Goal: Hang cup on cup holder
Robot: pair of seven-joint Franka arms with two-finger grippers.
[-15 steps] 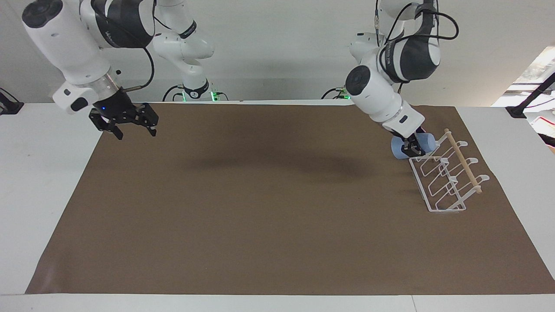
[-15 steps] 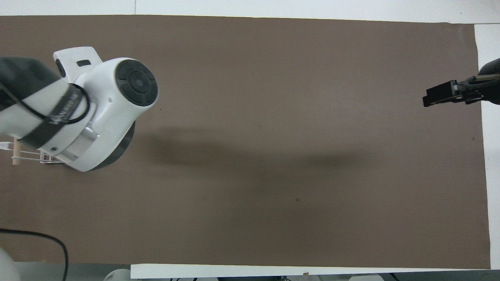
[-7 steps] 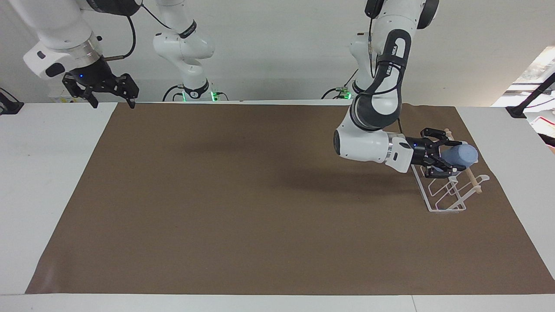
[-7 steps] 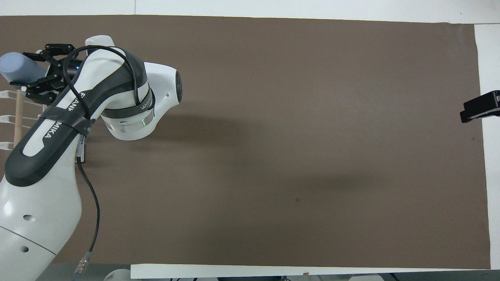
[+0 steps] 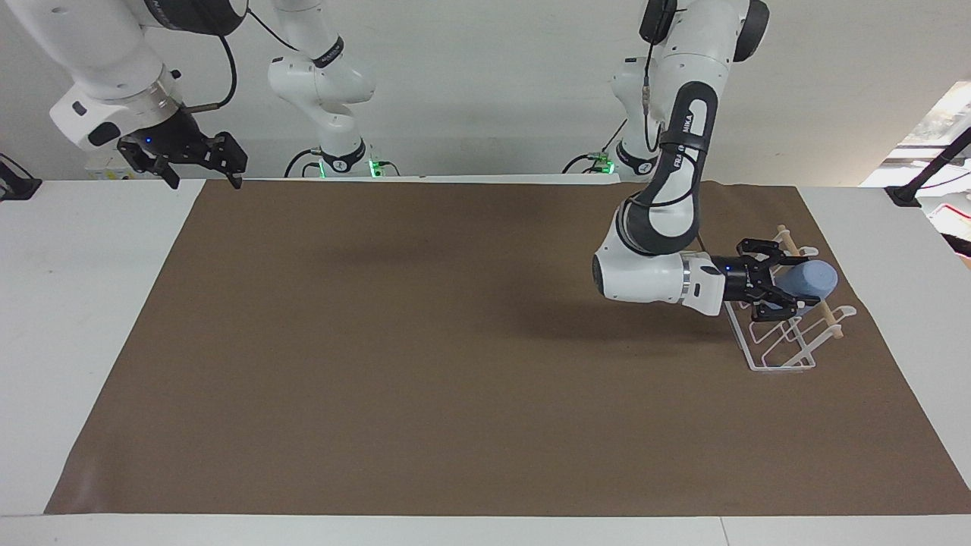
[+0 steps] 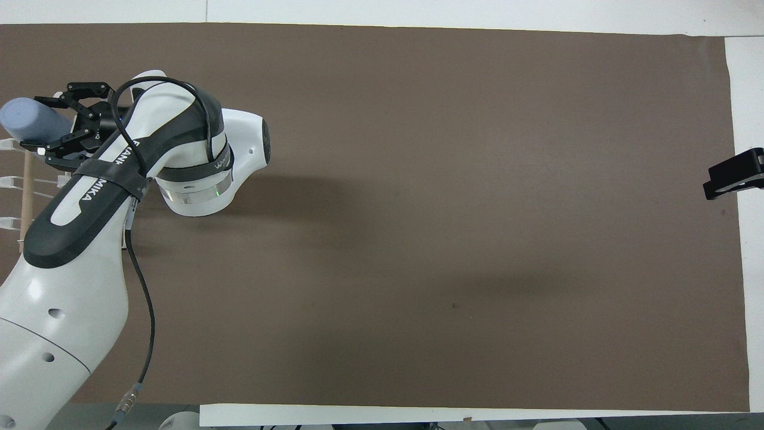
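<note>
The light-blue cup (image 5: 816,279) lies on its side in my left gripper (image 5: 789,285), base pointing away from the hand. The gripper is shut on the cup's mouth end and holds it level over the upper prongs and wooden dowel of the white wire cup holder (image 5: 781,355). I cannot tell whether the cup touches a prong. In the overhead view the cup (image 6: 27,116) and left gripper (image 6: 37,122) cover part of the cup holder (image 6: 25,191). My right gripper (image 5: 202,179) is open and empty, raised over the table's edge at the right arm's end, waiting.
A brown mat (image 5: 455,341) covers most of the white table (image 5: 76,303). The cup holder stands on the mat near the left arm's end. The left arm's forearm (image 6: 179,155) hangs low over the mat beside the holder.
The left arm swung from beside the holder to above it, carrying the cup; in the last half second cup and gripper sank slightly toward the prongs. The right gripper rose and pulled back.
</note>
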